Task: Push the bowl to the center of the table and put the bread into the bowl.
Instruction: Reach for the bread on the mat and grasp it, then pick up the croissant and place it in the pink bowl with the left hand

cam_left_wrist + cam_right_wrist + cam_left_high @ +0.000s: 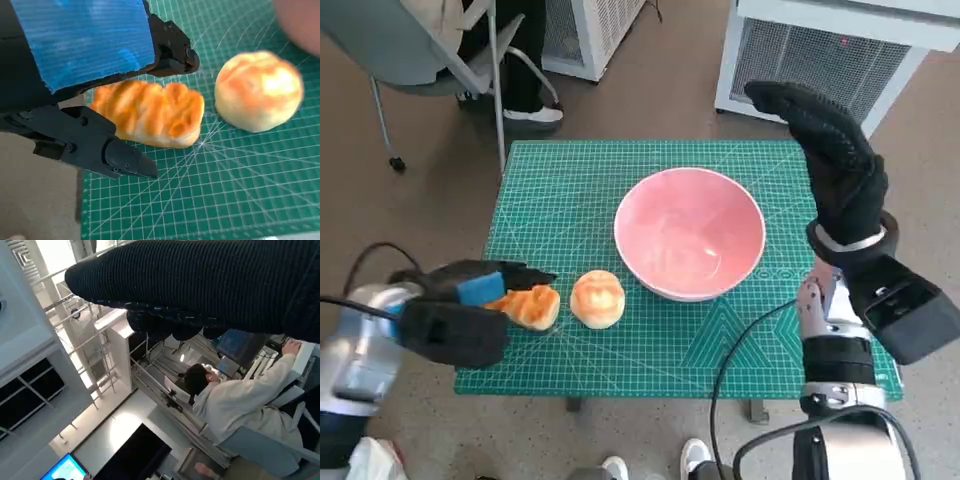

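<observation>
Bowl (690,232) mid-mat; bread (529,306) near edge.

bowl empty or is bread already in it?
Empty. The pink bowl shows only bare interior; the long bread and round bun both lie on the green mat.

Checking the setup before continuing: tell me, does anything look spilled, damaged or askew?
Nothing stands out. The pink bowl sits upright and empty on the green mat; the long bread and round bun lie intact beside it.
</observation>
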`<move>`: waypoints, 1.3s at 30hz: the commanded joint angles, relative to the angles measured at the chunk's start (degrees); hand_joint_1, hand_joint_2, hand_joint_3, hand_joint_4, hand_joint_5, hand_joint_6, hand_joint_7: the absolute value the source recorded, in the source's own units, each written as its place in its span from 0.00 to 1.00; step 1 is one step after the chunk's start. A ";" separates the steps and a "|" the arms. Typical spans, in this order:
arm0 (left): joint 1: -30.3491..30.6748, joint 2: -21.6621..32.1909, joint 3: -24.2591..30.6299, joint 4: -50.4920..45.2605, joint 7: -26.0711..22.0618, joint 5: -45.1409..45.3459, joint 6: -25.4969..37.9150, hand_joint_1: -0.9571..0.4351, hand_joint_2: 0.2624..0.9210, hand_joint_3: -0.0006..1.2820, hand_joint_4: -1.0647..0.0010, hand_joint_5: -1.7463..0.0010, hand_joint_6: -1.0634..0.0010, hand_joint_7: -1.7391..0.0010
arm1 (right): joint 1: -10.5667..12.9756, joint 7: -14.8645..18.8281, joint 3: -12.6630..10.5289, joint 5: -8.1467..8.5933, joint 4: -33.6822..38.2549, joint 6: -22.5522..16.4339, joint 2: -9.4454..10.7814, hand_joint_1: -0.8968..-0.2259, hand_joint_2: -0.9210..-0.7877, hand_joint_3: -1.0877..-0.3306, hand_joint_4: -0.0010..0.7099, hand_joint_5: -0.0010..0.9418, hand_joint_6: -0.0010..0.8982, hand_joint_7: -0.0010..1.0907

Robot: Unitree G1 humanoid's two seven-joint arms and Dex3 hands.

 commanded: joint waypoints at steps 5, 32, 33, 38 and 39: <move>-0.01 -1.74 -1.84 5.28 8.23 5.96 -3.90 0.63 0.92 0.01 0.37 0.95 0.40 0.95 | 2.22 -0.55 0.49 0.22 -0.84 0.60 -0.01 0.49 0.00 0.49 0.39 0.00 0.35 0.12; -11.52 -1.40 12.09 -7.34 10.90 -3.63 -4.38 0.69 1.00 0.06 0.35 0.37 0.44 0.28 | 3.95 -0.97 0.71 0.52 -2.89 1.00 -0.86 0.49 0.00 0.48 0.38 0.00 0.32 0.14; -12.09 -1.85 12.22 -7.71 11.35 -3.77 -4.44 0.69 1.00 0.06 0.35 0.37 0.43 0.28 | 4.01 -0.97 0.70 0.60 -3.06 1.14 -0.89 0.49 0.00 0.48 0.38 0.00 0.32 0.14; -17.30 -5.81 10.44 -8.53 14.84 -2.88 -6.29 0.69 1.00 0.06 0.35 0.36 0.42 0.29 | 4.30 -0.72 0.54 1.53 -4.09 2.14 -0.93 0.47 0.00 0.48 0.38 0.00 0.32 0.14; -18.32 -6.54 9.94 -8.36 15.27 -2.66 -6.70 0.69 1.00 0.06 0.35 0.36 0.42 0.30 | 4.36 -0.69 0.52 1.66 -4.30 2.32 -0.90 0.46 0.00 0.48 0.38 0.00 0.32 0.15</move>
